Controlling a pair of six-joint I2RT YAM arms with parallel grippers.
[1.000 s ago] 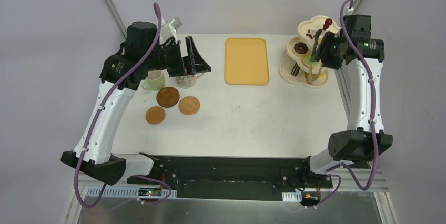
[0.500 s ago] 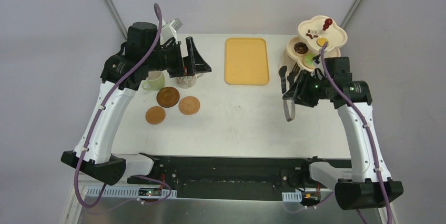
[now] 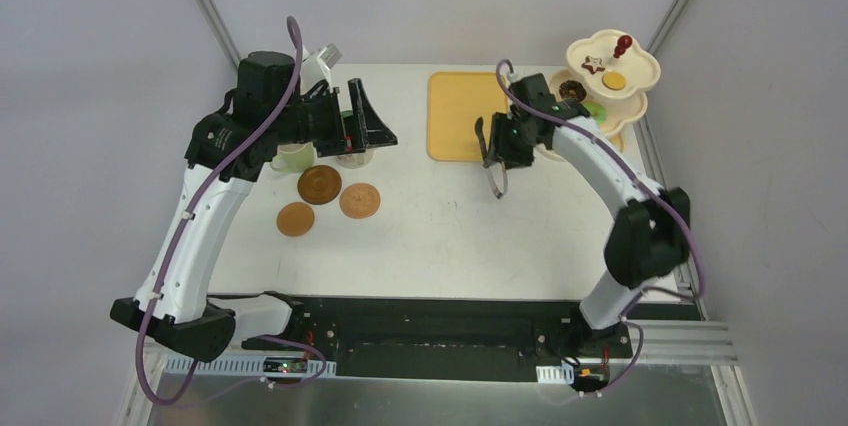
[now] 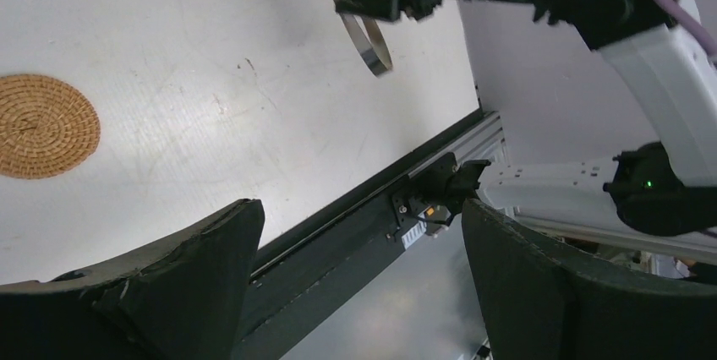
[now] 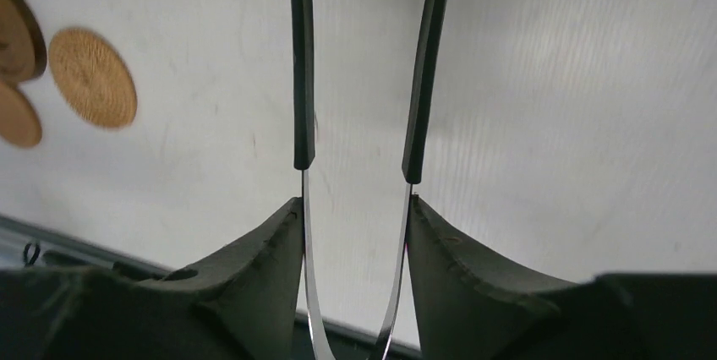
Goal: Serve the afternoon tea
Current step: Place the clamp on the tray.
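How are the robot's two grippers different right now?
The left gripper is wide open and holds nothing; the right gripper is about half open, holding the black tongs. The left one hangs by the cream mug; the right one is beside the yellow tray. Both have dark fingers.

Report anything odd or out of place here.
Nothing looks spilled or damaged. Only oddity: the right gripper holds black tongs beside the yellow tray, away from the tiered stand.
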